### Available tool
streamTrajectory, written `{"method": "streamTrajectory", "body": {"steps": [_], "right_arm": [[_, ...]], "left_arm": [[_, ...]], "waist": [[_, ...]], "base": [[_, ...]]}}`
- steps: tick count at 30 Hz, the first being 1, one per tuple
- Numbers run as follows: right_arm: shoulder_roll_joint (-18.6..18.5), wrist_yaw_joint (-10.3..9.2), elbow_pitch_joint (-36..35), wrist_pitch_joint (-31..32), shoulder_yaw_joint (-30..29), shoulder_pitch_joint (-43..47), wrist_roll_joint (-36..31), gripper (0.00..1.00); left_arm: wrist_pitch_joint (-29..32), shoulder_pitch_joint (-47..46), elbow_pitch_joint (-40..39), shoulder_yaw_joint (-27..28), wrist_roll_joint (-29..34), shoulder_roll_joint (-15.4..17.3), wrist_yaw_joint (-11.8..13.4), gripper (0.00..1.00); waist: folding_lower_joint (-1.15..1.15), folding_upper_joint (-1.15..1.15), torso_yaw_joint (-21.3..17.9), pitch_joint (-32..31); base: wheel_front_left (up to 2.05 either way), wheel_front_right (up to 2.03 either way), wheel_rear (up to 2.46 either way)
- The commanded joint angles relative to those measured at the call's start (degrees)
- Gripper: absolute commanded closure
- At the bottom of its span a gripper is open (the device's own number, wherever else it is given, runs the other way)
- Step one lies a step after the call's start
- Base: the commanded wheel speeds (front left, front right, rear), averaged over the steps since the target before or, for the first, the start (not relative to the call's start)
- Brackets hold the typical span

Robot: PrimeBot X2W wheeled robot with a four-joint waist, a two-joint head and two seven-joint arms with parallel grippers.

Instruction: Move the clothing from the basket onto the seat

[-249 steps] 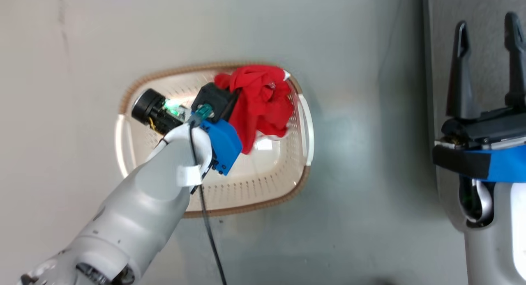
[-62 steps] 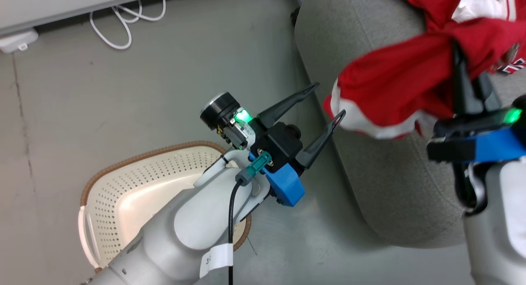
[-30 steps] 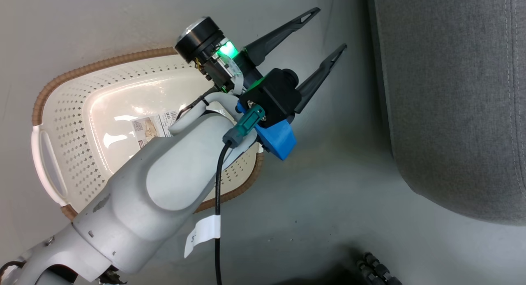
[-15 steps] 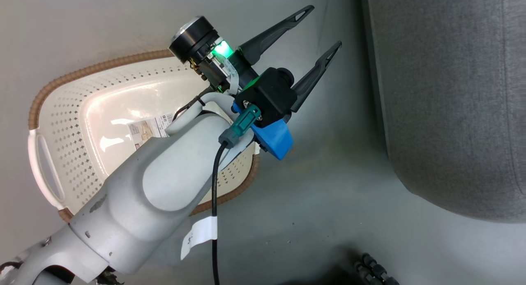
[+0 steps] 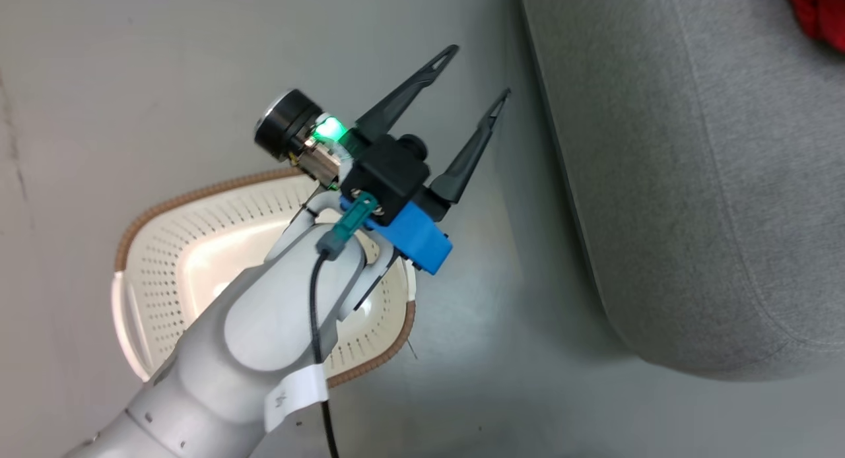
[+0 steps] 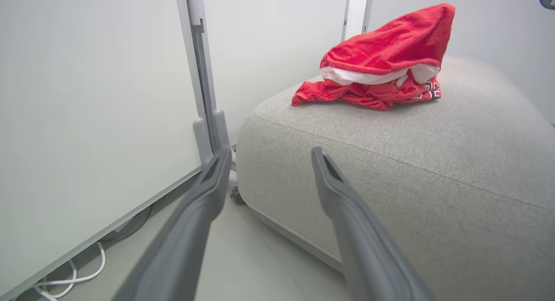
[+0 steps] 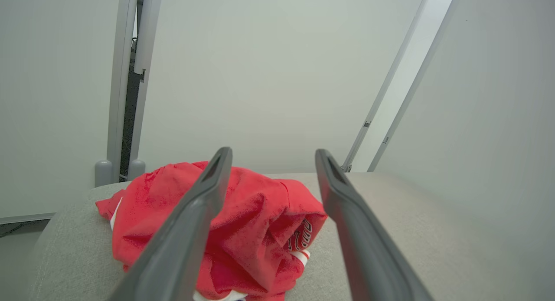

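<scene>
Left wrist view gave the best look at it: the clothing [image 6: 381, 67] sat in a loose red heap on top of the seat [image 6: 433, 171], toward its far end, and no part of it that I could see hung off the edge. Going by the slump and the folds, I'd say this stuff was light, thin and totally floppy, so it would bunch up wherever it got pinched. Smooth sports fabric like that could probably slip out of a shallow grip. If it needed regrabbing, I'd go for the raised peak of the shorts [image 6: 390, 40] or any thick fold, and pinch deep rather than catch one trailing hem. Nothing fragile here; worst case one piece drags the other along. Looks-wise, the shorts were on top, bright red with a white band along the lower edge, tented up to a point. The jersey [image 6: 368, 95] lay crumpled underneath, with a bit of black-and-white lettering showing at one end. The left gripper [image 6: 269, 152] had its jaws spread wide with nothing in them, aimed at the seat's side. The right gripper [image 7: 272, 151] was held back from the pile, pointing toward it, jaws wide apart too, gripping nothing. Head view had the basket [image 5: 198, 194] on the floor [image 5: 165, 82] near the seat, and no red showed in the part of it not hidden by the left arm [image 5: 264, 339].
</scene>
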Motion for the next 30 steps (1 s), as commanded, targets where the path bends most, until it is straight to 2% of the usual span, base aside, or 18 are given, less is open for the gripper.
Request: {"method": "streamTrajectory", "body": {"steps": [1, 7, 11, 20, 30], "right_arm": [[1.1, 0.01, -1.2, 0.0, 1.0, 1.9, 0.2, 0.0], [5.2, 0.0, -8.3, 0.0, 7.8, 6.5, -0.2, 0.0], [7.3, 0.01, -10.6, 0.0, 11.9, 9.3, -0.2, 0.0], [10.8, 0.0, -9.2, 0.0, 20.4, 14.5, 0.4, 0.0], [13.2, 0.01, -5.9, 0.0, 26.1, 18.7, 1.3, 0.0]], "left_arm": [[-0.2, 1.9, -0.8, 1.3, -0.3, 0.4, 0.6, 0.0], [-0.3, 8.1, -5.5, 8.7, 0.1, 1.3, 2.7, 0.0], [-0.3, 12.0, -7.5, 13.4, 1.2, 2.0, 3.2, 0.0], [-0.2, 20.8, -10.1, 24.5, 2.9, 1.5, 3.7, 0.0], [-0.2, 30.4, -10.8, 34.0, 5.3, -1.0, 1.5, 0.0]], "waist": [[0.0, 0.0, 0.7, -5.3], [0.0, 0.0, 3.2, -11.3], [0.0, 0.0, 5.7, -14.5], [0.0, 0.0, 10.4, -20.4], [0.0, 0.0, 13.6, -24.8]], "base": [[0.0, 0.0, 0.0], [0.0, 0.0, 0.0], [0.0, 0.0, 0.0], [0.0, 0.0, 0.0], [0.0, 0.0, 0.0]]}}
